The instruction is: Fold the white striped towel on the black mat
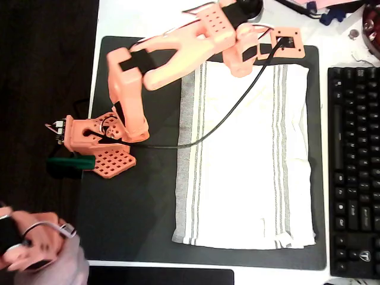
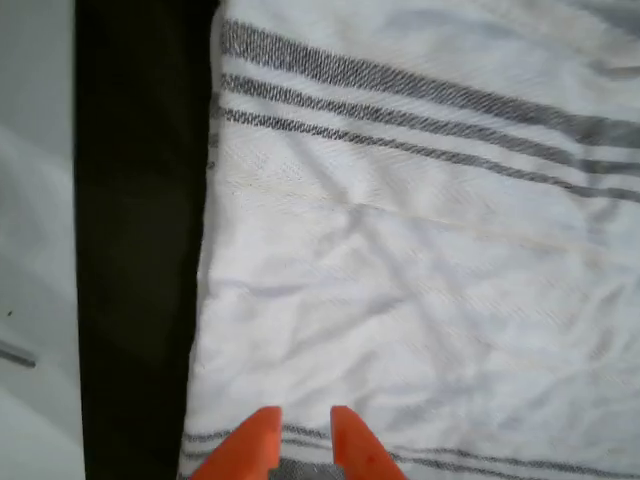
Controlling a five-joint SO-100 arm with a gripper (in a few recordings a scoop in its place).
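The white striped towel (image 1: 249,160) lies spread flat on the black mat (image 1: 148,202), with grey stripe groups running down its left and right parts. My orange arm reaches over the towel's top edge, and my gripper (image 1: 242,70) hangs just above that edge. In the wrist view my gripper (image 2: 305,440) stands open by a narrow gap with nothing between the fingertips. Below it is wrinkled towel (image 2: 420,260) close to a striped edge. A strip of the black mat (image 2: 140,250) runs along the towel's left side.
A black keyboard (image 1: 353,172) lies right of the mat. The arm's base (image 1: 101,142) is clamped at the mat's left edge. A black cable (image 1: 225,119) runs from the base across the towel's upper left. White table (image 2: 35,250) borders the mat.
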